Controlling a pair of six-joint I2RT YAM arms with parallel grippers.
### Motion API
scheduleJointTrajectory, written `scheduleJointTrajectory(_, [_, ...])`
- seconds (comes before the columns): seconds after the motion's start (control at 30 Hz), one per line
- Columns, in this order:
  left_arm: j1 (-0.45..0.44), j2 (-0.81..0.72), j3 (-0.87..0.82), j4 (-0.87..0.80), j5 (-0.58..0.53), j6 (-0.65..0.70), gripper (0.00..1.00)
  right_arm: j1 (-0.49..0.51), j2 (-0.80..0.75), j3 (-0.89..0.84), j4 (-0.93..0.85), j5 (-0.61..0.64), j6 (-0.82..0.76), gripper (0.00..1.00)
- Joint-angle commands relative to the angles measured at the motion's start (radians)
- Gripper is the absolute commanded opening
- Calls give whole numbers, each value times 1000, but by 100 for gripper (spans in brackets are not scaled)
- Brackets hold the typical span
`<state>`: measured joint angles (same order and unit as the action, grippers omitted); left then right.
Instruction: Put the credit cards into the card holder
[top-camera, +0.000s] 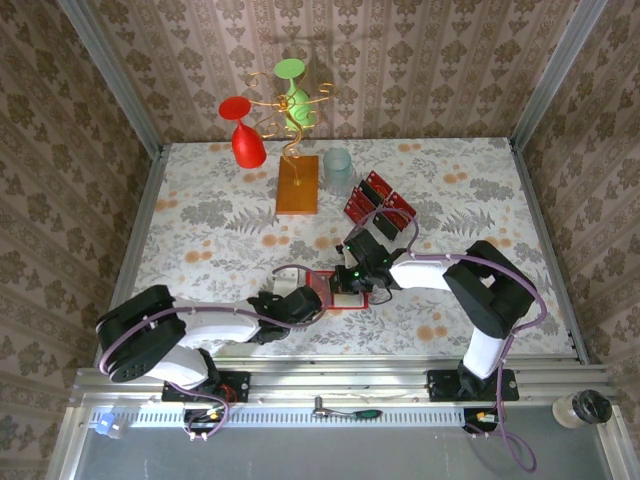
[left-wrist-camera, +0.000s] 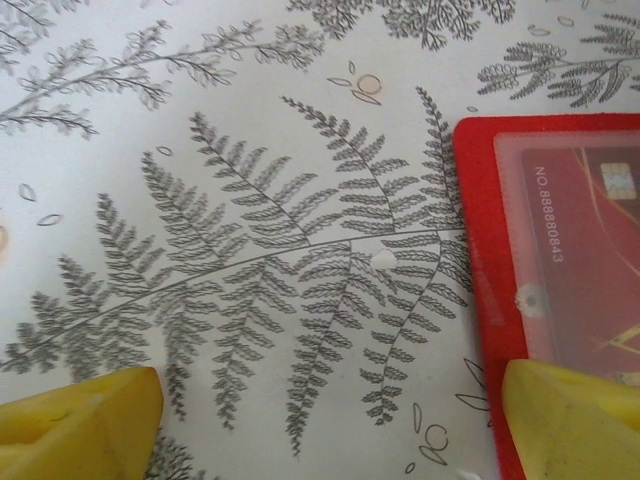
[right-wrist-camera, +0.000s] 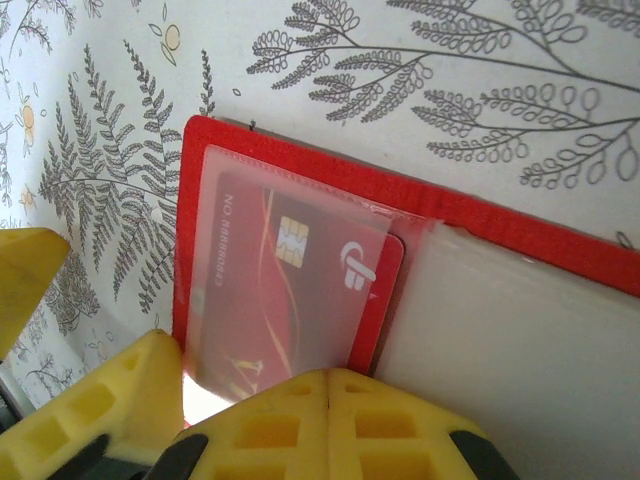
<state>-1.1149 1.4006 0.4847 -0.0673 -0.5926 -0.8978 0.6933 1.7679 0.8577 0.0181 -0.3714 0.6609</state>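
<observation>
The red card holder (top-camera: 328, 293) lies open on the floral tablecloth near the front middle. One red credit card (right-wrist-camera: 290, 290) sits under its clear sleeve, with its right end sticking out past the sleeve edge. My right gripper (right-wrist-camera: 330, 375) is shut, and its yellow tips pinch the card holder's edge. My left gripper (left-wrist-camera: 325, 425) is open wide. Its right finger (left-wrist-camera: 570, 420) rests on the holder (left-wrist-camera: 480, 200), over a corner of the sleeved card (left-wrist-camera: 590, 260), and its other finger is over bare cloth. More red cards (top-camera: 378, 205) stand on a clear tiered stand.
Behind the card stand is a pale blue cup (top-camera: 338, 170). A gold wire ornament on an orange base (top-camera: 297, 185) holds a red glass (top-camera: 245, 135) and a green glass (top-camera: 293, 85). Patterned walls enclose the table on three sides.
</observation>
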Motion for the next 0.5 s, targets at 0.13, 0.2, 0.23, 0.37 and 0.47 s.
scheduleJointTrajectory(0.13, [51, -121, -33, -90, -29, 9, 89, 12, 26, 30, -42, -11, 8, 0])
scheduleJointTrajectory(0.2, [61, -130, -39, -86, -22, 16, 89, 12, 14, 35, -49, -11, 6, 0])
scheduleJointTrajectory(0.23, [63, -130, -41, -81, -17, 21, 89, 13, 8, 36, -53, -11, 5, 0])
scheduleJointTrajectory(0.37, [68, -122, -50, -48, 1, 34, 89, 12, -29, 48, -90, 7, -6, 0])
scheduleJointTrajectory(0.47, [70, -107, -51, -27, 14, 39, 89, 12, -62, 56, -122, 26, -16, 0])
